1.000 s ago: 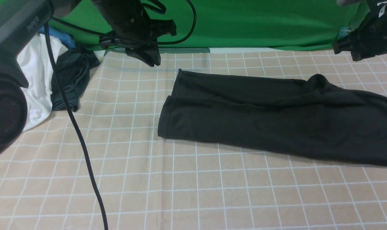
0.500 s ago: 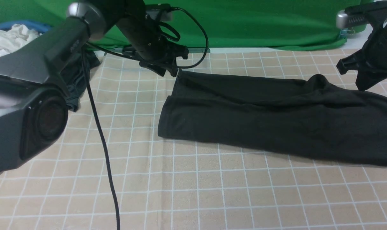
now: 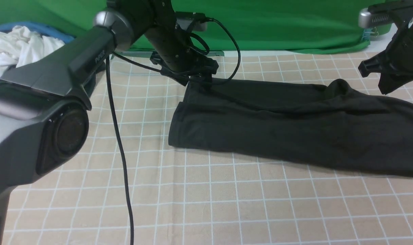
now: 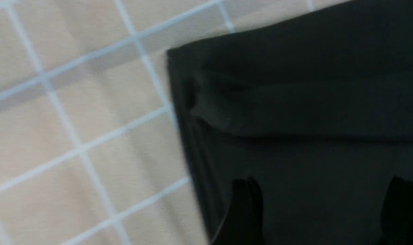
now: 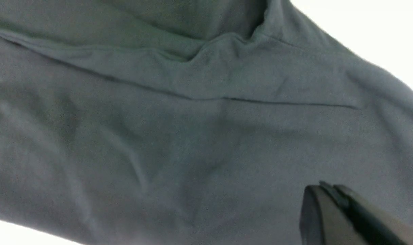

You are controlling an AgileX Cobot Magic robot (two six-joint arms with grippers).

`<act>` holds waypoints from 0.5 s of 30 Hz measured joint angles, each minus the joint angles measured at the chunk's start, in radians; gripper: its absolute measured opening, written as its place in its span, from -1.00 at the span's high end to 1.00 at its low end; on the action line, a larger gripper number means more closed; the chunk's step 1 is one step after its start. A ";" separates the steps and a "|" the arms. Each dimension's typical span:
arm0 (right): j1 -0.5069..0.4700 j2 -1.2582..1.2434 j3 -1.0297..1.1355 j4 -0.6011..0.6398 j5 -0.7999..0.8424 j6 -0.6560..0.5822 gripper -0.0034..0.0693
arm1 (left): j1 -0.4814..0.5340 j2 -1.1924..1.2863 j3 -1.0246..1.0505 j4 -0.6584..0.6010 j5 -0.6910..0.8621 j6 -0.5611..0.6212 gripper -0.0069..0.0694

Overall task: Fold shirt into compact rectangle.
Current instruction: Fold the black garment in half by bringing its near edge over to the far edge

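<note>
Down on the checked desk (image 3: 226, 204), the black shirt (image 3: 278, 126) is laid out as a long folded strip that runs from the middle off to the right. The left claw (image 3: 194, 77) is spread wide right at the strip's far left corner, and nothing is gripped in it. The right claw (image 3: 386, 87) is pinched closed on nothing and is hung just above the shirt's right part.
</note>
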 joint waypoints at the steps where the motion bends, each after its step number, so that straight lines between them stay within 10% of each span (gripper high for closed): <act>1: 0.000 0.000 0.000 0.000 -0.002 0.000 0.83 | 0.000 0.005 0.000 -0.020 0.001 0.000 -0.39; 15: 0.000 0.000 0.000 0.000 -0.055 0.004 0.83 | -0.002 0.105 -0.001 -0.098 -0.257 -0.052 0.76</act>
